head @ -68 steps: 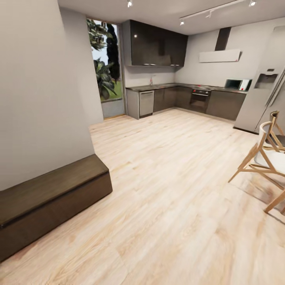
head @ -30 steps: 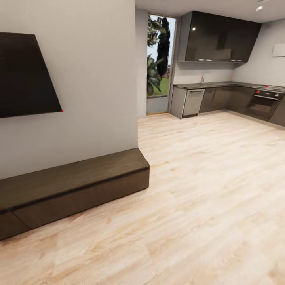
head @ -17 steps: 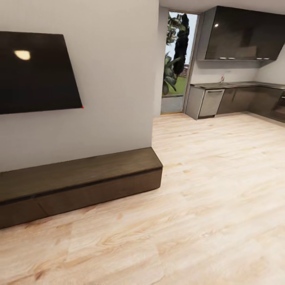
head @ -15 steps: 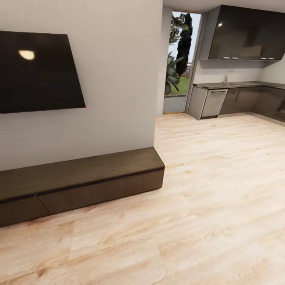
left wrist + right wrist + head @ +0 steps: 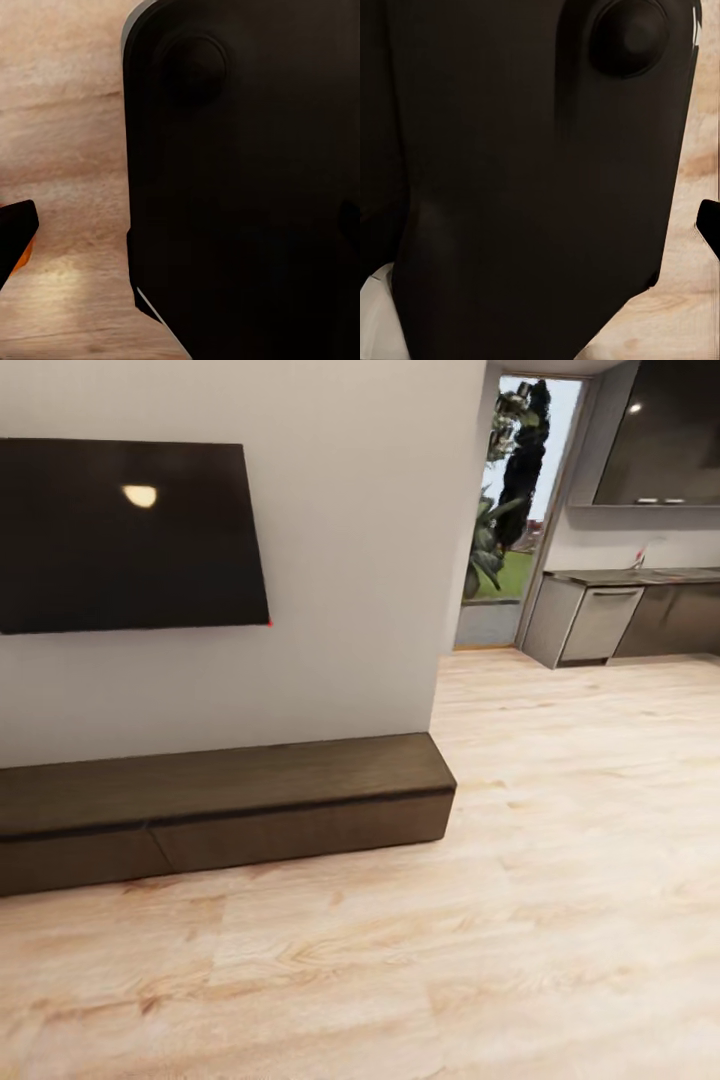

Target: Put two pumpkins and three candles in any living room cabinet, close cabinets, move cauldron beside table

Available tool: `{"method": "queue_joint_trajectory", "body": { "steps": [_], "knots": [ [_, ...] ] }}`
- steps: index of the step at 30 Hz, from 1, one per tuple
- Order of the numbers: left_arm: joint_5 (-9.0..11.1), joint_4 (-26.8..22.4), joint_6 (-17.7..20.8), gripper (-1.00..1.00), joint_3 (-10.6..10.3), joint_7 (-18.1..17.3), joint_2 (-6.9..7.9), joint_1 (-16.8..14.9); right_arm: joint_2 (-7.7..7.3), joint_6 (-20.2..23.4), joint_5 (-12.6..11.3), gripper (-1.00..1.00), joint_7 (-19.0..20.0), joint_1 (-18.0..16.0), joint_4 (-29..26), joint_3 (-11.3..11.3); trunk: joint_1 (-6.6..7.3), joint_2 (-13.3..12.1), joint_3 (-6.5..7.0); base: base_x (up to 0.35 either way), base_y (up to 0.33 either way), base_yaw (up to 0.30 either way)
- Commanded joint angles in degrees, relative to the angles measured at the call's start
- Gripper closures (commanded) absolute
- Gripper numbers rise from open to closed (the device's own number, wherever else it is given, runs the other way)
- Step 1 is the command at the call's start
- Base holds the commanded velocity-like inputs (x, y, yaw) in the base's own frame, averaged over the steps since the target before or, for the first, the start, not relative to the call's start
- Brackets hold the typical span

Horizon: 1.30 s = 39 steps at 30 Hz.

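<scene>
Across the lower left and middle of the head view, the cabinet (image 5: 230, 805): long, low, dark brown, flush against the pale wall (image 5: 350, 560), drawer fronts all shut, so nothing of the insides to be seen; top bare. Above it, upper left of the frame, a black wall-mounted screen (image 5: 125, 535) with a small lamp reflection. Pale wood floor (image 5: 450, 960) over the whole lower half. At upper right, a tall window (image 5: 510, 500) with greenery, then grey kitchen units and a counter (image 5: 640, 575).

In the left wrist view, a large black robot body part (image 5: 240, 180) close to the lens, floor planks beside it, and a dark finger tip (image 5: 15, 240) with an orange edge at the lower left. In the right wrist view, more black casing (image 5: 525, 180), with a dark tip (image 5: 709, 225) at the right edge. Open or closed: cannot tell for either set of fingers.
</scene>
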State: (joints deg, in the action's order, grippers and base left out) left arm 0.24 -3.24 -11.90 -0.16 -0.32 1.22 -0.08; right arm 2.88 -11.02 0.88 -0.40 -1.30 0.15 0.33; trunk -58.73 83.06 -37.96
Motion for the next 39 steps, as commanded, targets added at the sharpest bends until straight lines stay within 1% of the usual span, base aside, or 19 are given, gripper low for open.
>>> {"method": "queue_joint_trajectory", "body": {
  "steps": [1,13,19,26,29,36,39],
  "knots": [
    [0.02,-0.01,-0.14,-1.00,0.00,-0.03,0.01,-0.01,0.01,-0.17,0.09,-1.00,-0.04,-0.02,0.03,0.02,0.00,0.02,-0.08,0.066,0.000,0.278],
    [0.12,0.01,-0.14,-1.00,0.00,-0.03,0.07,0.00,0.01,-0.38,-0.06,-1.00,0.05,-0.02,0.03,0.02,0.00,0.02,-0.38,0.211,0.109,0.273],
    [-0.04,0.05,-0.14,-1.00,-0.06,-0.03,0.02,-0.01,-0.05,-0.89,-0.26,-1.00,0.17,-0.02,-0.01,-0.05,0.00,0.02,-0.32,0.060,0.037,0.234],
    [-0.36,-0.01,-0.14,-1.00,-0.12,-0.03,0.05,-0.01,-0.15,-0.38,-0.63,-1.00,0.22,-0.02,0.16,-0.32,0.00,0.02,-0.35,0.005,0.003,0.044],
    [-0.39,-0.04,-0.14,-1.00,-0.17,-0.03,0.08,-0.01,-0.15,-0.85,-0.91,-1.00,0.22,-0.02,-0.11,-0.43,0.00,0.02,-0.35,0.000,0.000,0.003],
    [-0.27,-0.37,-0.40,-1.00,0.00,-0.03,0.59,-0.01,-0.15,-1.27,-1.03,-1.00,0.14,-0.02,-0.22,-0.51,0.00,0.02,-0.35,0.000,0.000,-0.011],
    [-0.14,-2.35,-1.17,-1.00,0.05,-0.08,1.02,-0.09,-0.15,-1.28,-1.10,-1.00,0.09,-0.02,-0.24,-0.64,0.00,0.02,-0.35,0.000,0.000,-0.004]
  ]
}}
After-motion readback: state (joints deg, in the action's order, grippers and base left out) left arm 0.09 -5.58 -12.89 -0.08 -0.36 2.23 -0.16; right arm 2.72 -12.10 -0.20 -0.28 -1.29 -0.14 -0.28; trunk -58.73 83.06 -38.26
